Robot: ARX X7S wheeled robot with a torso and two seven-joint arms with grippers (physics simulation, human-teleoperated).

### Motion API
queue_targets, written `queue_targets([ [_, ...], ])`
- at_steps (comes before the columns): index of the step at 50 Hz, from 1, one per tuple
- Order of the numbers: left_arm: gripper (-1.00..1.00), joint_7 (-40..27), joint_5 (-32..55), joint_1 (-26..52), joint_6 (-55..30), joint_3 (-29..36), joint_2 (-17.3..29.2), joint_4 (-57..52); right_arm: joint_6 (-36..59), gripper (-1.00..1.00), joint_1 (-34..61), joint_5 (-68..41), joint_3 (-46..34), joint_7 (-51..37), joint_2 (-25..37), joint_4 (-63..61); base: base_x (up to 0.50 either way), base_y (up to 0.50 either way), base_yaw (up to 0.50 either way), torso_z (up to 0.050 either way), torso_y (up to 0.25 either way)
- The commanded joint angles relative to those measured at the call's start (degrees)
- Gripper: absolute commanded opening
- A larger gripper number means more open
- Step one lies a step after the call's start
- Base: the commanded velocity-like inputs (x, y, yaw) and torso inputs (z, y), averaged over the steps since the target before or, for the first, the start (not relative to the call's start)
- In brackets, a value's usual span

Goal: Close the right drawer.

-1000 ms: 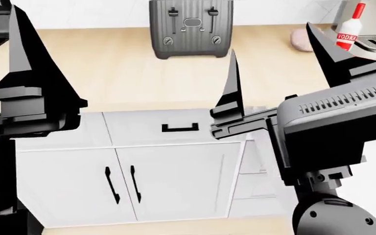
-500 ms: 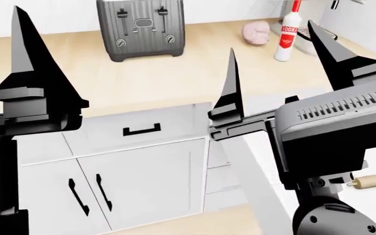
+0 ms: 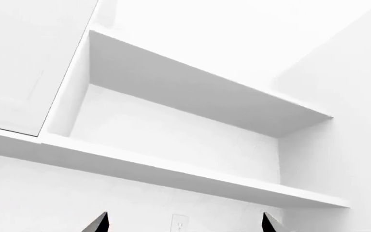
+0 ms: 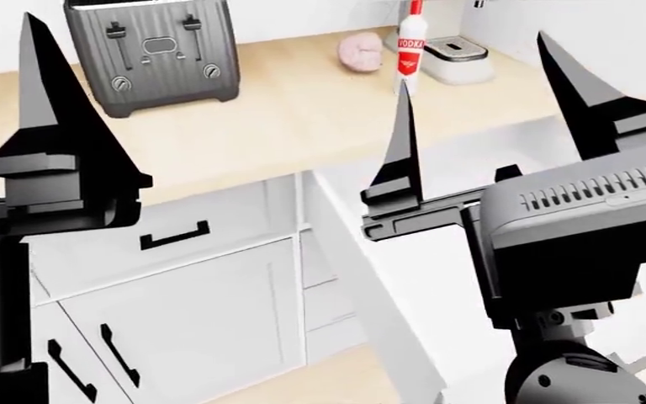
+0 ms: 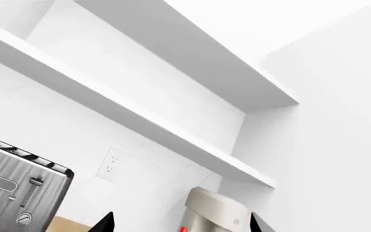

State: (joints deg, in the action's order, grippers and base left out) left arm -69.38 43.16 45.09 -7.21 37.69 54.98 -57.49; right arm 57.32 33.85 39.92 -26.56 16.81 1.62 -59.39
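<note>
Drawer [image 4: 413,278], the right one, stands pulled far out from the cabinet run toward the robot, its long white side wall slanting across the lower middle of the head view and its pale inside largely hidden behind the right arm; what lies in it cannot be told. The right gripper [image 4: 486,101] is raised in front of it, its two black fingers [image 4: 399,143] pointing up and held wide apart, gripping nothing. The left gripper [image 4: 48,126] is raised at the view's left edge; only one finger shows there, but the left wrist view shows both tips well apart with nothing between them. Left of the drawer sit a shut drawer front [image 4: 177,229] with a black bar handle and, below it, cabinet doors [image 4: 177,324] with upright black handles. Above them runs the wooden tabletop [image 4: 300,109]. On it, farther back, a grey toaster [image 4: 152,52] stands at the left, and a pink lump [image 4: 360,49] lies just beside a red-capped bottle [image 4: 412,46] labelled vodka, with a white appliance [image 4: 454,59] near it. White shelves [image 5: 140,125] and a wall socket [image 5: 110,164] lie beyond.
</note>
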Motion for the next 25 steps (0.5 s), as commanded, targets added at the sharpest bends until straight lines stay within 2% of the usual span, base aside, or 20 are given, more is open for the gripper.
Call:
queue_targets([
  [1, 1.0, 0.0, -0.4, -0.4, 0.5, 0.2, 0.2, 0.1, -0.6, 1.0, -0.5, -0.3, 0.5, -0.4, -0.2, 0.0, 0.0, 0.0, -0.5, 0.0, 0.0],
  [25, 1.0, -0.3, -0.2, 0.2, 0.5, 0.6, 0.4, 0.0, -0.6, 1.0, 0.1, -0.8, 1.5, -1.0, -0.5, -0.2, 0.0, 0.0, -0.5, 0.0, 0.0],
])
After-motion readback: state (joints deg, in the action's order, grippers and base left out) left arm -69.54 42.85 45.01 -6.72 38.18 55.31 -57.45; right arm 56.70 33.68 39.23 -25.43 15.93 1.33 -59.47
